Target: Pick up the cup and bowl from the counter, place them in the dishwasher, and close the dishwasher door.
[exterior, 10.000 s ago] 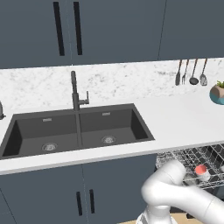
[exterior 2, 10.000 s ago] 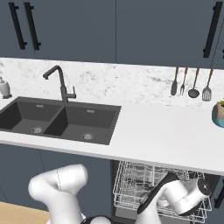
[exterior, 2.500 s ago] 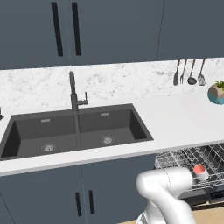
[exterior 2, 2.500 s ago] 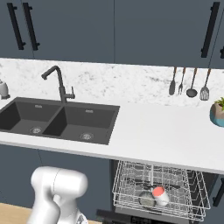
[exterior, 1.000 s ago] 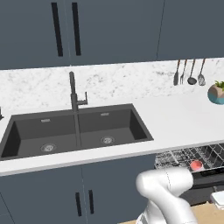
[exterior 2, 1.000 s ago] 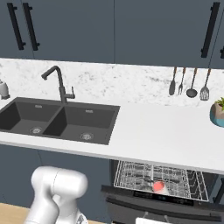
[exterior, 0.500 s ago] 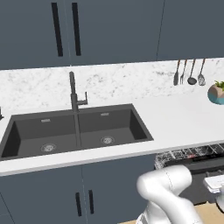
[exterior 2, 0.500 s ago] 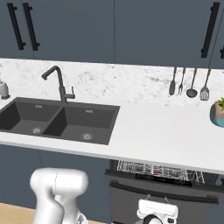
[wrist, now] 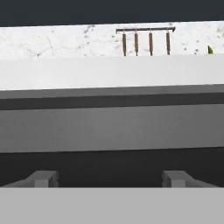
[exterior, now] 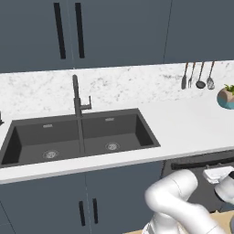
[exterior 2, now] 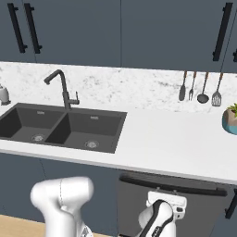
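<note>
The dishwasher door (exterior 2: 203,203) stands upright under the counter (exterior 2: 176,148), its black bar handle (exterior 2: 185,187) along the top. The same door (exterior: 196,192) sits at the lower right of the left base view. My gripper (wrist: 109,179) is open, its two fingertips (wrist: 43,178) wide apart with nothing between them, facing the grey door panel (wrist: 109,127) close up. The white hand (exterior 2: 166,201) rests against the door front just below the handle, and it appears again (exterior: 219,176) in the left base view. The cup and bowl are hidden.
A dark double sink (exterior 2: 60,125) with a black tap (exterior 2: 62,88) lies to the left. Hanging utensils (exterior 2: 199,88) and a teal plant pot (exterior 2: 230,119) stand at the back right. Blue-grey cabinets (exterior: 105,201) flank the dishwasher.
The dishwasher door has swung up from part-open to upright, hiding the wire rack and what it held. My hand has risen with it, staying on the door front.
</note>
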Controlling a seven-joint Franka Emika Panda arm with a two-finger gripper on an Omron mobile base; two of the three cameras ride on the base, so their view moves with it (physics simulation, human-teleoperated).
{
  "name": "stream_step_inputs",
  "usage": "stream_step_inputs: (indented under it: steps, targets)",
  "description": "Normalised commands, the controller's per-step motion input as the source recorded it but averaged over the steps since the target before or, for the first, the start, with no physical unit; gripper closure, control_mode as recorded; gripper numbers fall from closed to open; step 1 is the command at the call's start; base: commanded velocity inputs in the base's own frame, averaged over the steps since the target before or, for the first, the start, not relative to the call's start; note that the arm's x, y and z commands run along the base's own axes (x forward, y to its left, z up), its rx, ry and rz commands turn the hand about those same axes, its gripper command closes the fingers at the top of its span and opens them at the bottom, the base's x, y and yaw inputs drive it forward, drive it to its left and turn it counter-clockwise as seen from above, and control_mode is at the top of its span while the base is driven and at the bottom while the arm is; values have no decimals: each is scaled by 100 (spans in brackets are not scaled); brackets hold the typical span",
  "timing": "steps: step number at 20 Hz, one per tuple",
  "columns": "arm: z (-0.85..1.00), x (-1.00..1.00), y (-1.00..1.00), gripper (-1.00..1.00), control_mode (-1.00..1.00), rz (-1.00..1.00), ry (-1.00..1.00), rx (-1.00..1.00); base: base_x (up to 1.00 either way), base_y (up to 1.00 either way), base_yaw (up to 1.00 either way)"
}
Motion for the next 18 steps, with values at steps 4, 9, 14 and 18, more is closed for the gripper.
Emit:
stream_step_inputs:
  steps: [4, 9, 14, 18]
  targets:
    - [0, 94, 13, -100, -100, 0, 0, 0, 0, 0, 0]
    - [0, 82, 10, -100, -100, 0, 1, 0, 0, 0, 0]
    - [0, 68, 5, -100, -100, 0, 2, 0, 0, 0, 0]
    - [0, 21, -2, -100, -100, 0, 3, 0, 0, 0, 0]
